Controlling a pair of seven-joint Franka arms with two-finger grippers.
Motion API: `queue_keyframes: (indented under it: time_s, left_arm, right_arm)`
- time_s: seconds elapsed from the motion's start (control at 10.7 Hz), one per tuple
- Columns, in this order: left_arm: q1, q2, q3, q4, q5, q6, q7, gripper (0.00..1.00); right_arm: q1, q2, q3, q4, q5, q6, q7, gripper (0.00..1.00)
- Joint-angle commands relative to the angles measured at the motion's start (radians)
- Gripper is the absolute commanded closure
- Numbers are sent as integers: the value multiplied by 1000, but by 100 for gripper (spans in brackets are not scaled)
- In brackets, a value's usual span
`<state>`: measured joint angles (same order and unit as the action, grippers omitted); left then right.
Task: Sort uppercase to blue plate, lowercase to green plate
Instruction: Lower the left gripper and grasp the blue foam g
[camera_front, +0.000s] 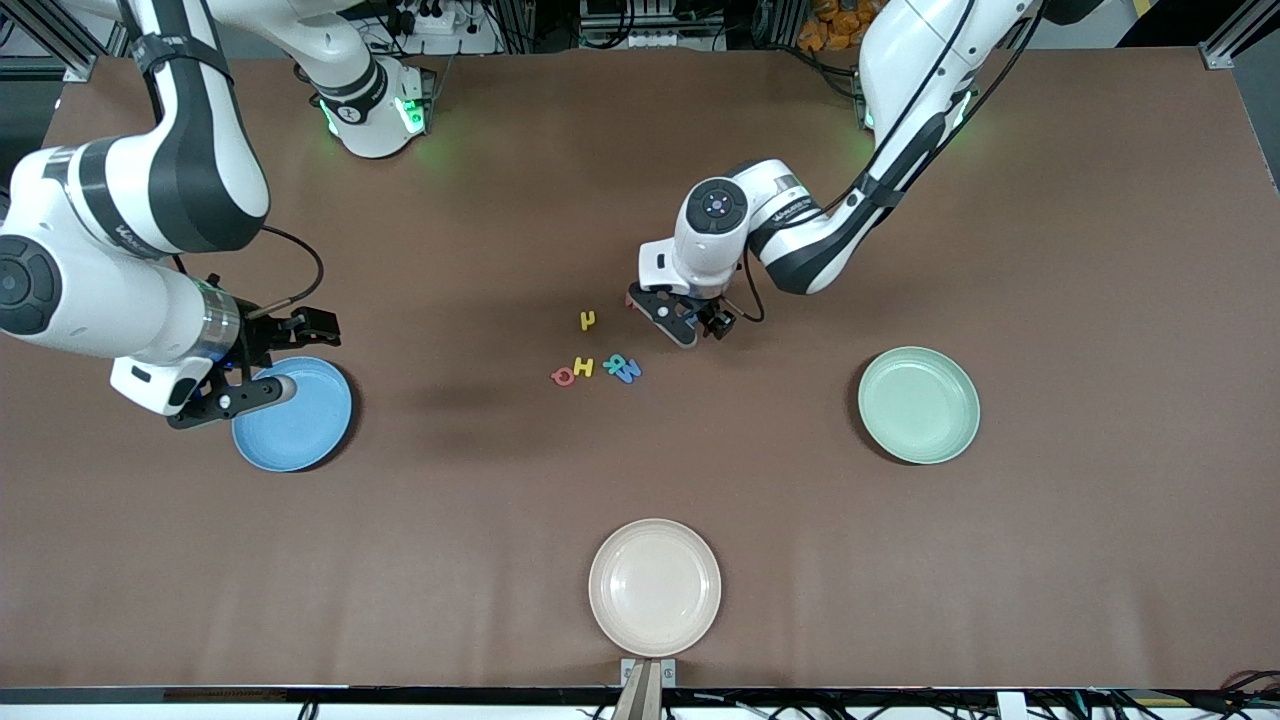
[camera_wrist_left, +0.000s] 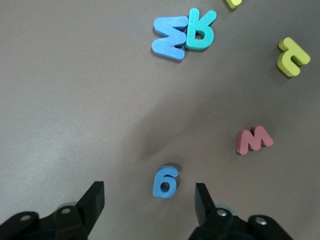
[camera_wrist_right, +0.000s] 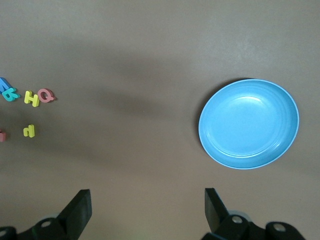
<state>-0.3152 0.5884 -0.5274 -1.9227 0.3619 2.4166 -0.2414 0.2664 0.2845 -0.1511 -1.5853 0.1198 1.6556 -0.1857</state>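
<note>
While parted, left gripper (camera_wrist_left: 149, 200) straddles foam g (camera_wrist_left: 165, 181) — rounded.

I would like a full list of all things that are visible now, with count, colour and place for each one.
Blue plate: one, blue, bare, toward the right arm's end of the table.
Green plate: one, pale mint green, bare, toward the left arm's end.
Beige plate: one, nearest the front camera, mid-table.
Row of letters: four, red Q, yellow H, teal R, blue M, mid-table.
Yellow small letter: one, just farther than the row.
Red w: one, beside the left gripper.
Blue g: one, between the left gripper's fingers.
Left gripper: open, low over the blue g.
Right gripper: open, over the table beside the blue plate.
</note>
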Motion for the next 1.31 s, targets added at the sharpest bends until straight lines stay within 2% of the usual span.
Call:
queue_keyframes:
  time_s: [0.0, 0.28, 0.84, 1.22]
  left_arm:
    - [-5, 42, 3, 21, 75, 36, -33, 28]
    - [-8, 73, 3, 18, 78, 49, -35, 37]
    - [-22, 80, 6, 10, 78, 41, -32, 36]
    - [-21, 80, 6, -7, 118, 36, -32, 37]
  right_arm:
    - [2, 10, -5, 7, 24, 1, -8, 0]
    - [2, 10, -5, 5, 23, -2, -8, 0]
    - [0, 9, -5, -1, 23, -7, -9, 0]
    - [2, 9, -5, -1, 23, -10, -9, 0]
